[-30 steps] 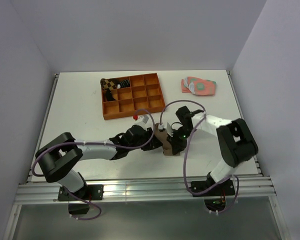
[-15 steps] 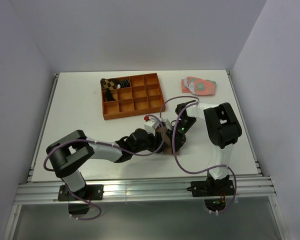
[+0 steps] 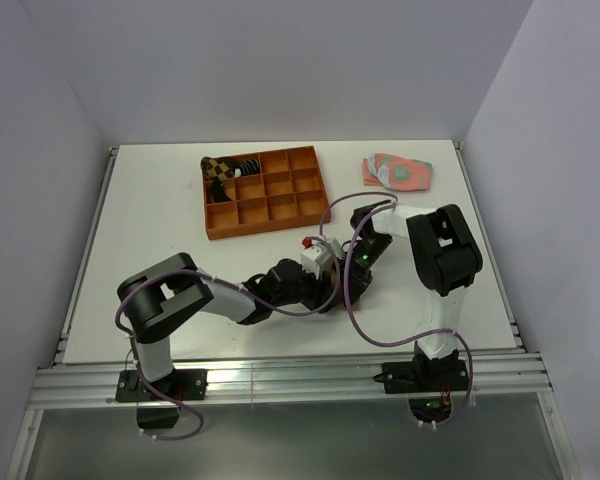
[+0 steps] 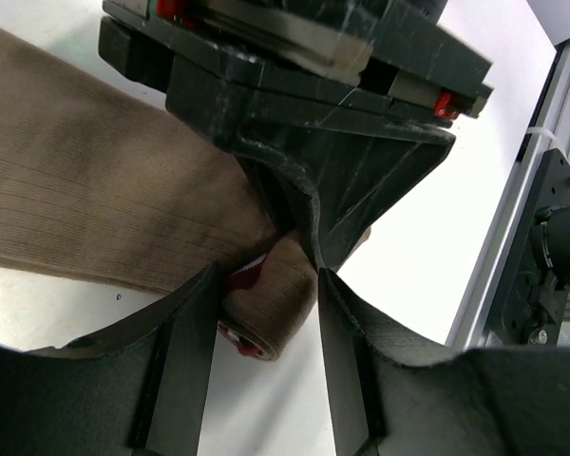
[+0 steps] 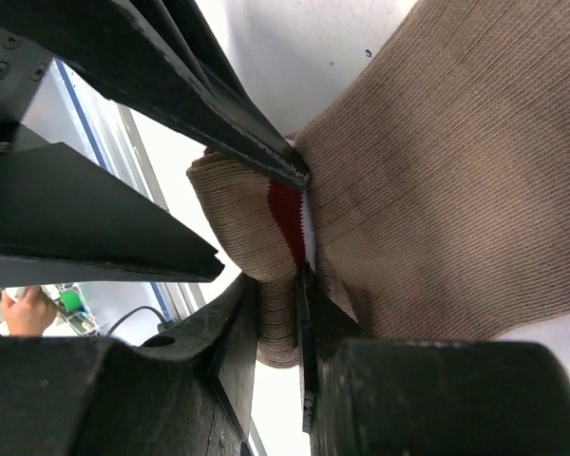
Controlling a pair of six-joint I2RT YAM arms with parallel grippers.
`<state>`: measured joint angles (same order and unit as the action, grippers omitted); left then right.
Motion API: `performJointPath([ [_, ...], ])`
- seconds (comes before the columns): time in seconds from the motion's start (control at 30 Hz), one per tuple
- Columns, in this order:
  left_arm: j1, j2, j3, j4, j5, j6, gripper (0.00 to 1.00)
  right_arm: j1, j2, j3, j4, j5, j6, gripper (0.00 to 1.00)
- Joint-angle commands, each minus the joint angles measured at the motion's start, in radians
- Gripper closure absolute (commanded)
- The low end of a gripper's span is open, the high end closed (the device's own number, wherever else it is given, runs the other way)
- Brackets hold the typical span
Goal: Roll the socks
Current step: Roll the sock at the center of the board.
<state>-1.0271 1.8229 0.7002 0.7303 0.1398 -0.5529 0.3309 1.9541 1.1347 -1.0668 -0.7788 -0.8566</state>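
The tan-brown sock (image 4: 95,190) lies on the white table between my two grippers. Its maroon-and-white cuff end is rolled into a small bundle (image 4: 271,309). My left gripper (image 4: 266,285) is closing on this bundle between its fingers. My right gripper (image 5: 277,299) is shut on a fold of the same sock (image 5: 456,190) beside the maroon stripe. In the top view both grippers, left (image 3: 323,288) and right (image 3: 348,283), meet over the sock and largely hide it. The black striped sock (image 3: 246,166) sits in the orange tray's back row, second from the left.
The orange divided tray (image 3: 280,205) stands behind the grippers, with a brown checkered rolled sock (image 3: 214,170) in its corner. Flat pink-and-green socks (image 3: 397,172) lie at the back right. The table's front rail (image 4: 551,190) is close to the left gripper.
The left arm has pushed its gripper rightward to the sock roll. The right arm has folded in closer, then held still on the sock.
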Motion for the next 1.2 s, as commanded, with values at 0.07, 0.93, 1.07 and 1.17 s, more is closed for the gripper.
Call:
performJointPath([
  [0.07,-0.005,0.030,0.001,0.087,0.053,-0.008,0.52,-0.001,0.006,-0.001,0.054,0.096,0.017,0.88],
  [0.93,-0.004,0.036,0.148,-0.488,-0.066,-0.303,1.00,-0.012,-0.564,-0.317,0.502,0.346,0.283,0.35],
  [1.07,0.016,0.021,0.127,-0.461,-0.002,-0.334,1.00,-0.030,-0.649,-0.351,0.515,0.336,0.285,0.32],
  [1.17,0.041,0.016,0.099,-0.430,0.055,-0.363,1.00,-0.052,-0.699,-0.362,0.504,0.305,0.262,0.32],
])
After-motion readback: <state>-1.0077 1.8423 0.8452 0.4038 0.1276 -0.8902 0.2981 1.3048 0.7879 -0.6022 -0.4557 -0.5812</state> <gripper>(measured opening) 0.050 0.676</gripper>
